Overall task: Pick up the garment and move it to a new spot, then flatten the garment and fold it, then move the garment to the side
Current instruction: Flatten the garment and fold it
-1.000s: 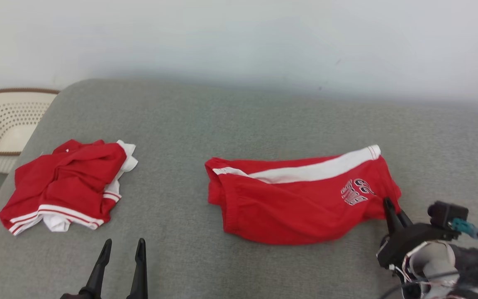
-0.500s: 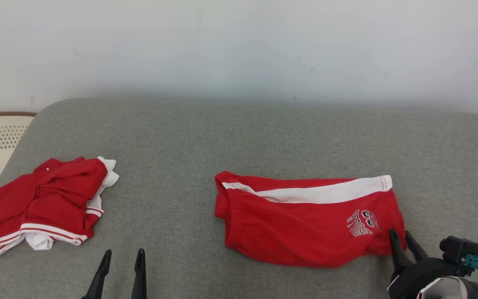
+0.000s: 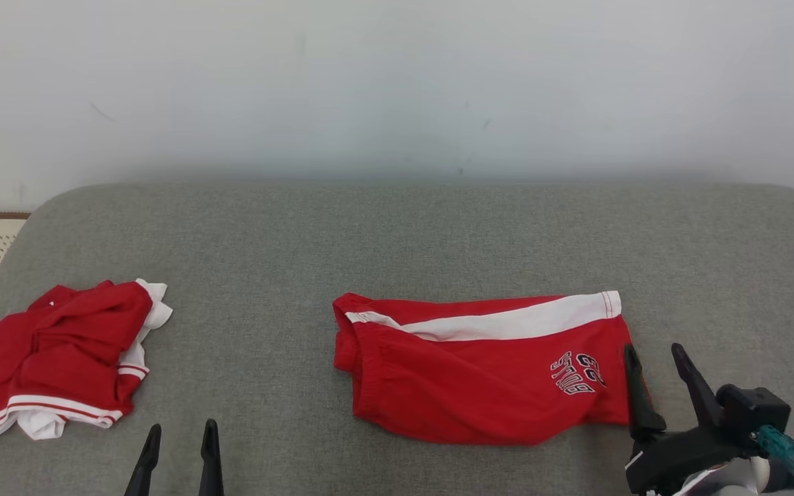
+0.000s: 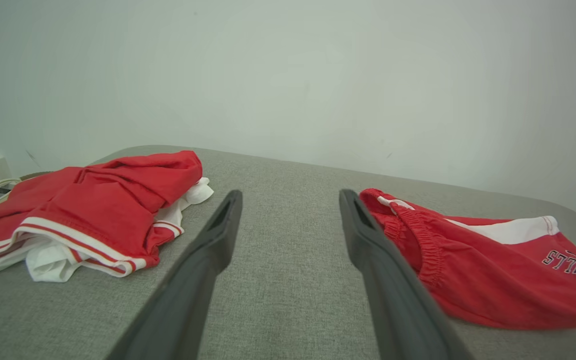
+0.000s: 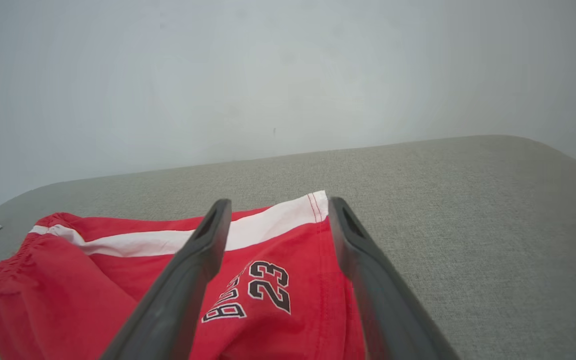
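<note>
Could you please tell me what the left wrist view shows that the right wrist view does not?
Left wrist, not right: the open left gripper and the crumpled garment with red folds and striped hems. Right wrist, not left: the open right gripper and the number 23 on the red shorts. Both: those shorts lying on the grey cushion, with the pale wall behind.

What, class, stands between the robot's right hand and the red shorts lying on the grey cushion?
Nothing visible does. The right hand is open right at the hem edge of the red shorts. The crumpled red and white garment lies apart at the left end of the grey cushion, off that path.
</note>
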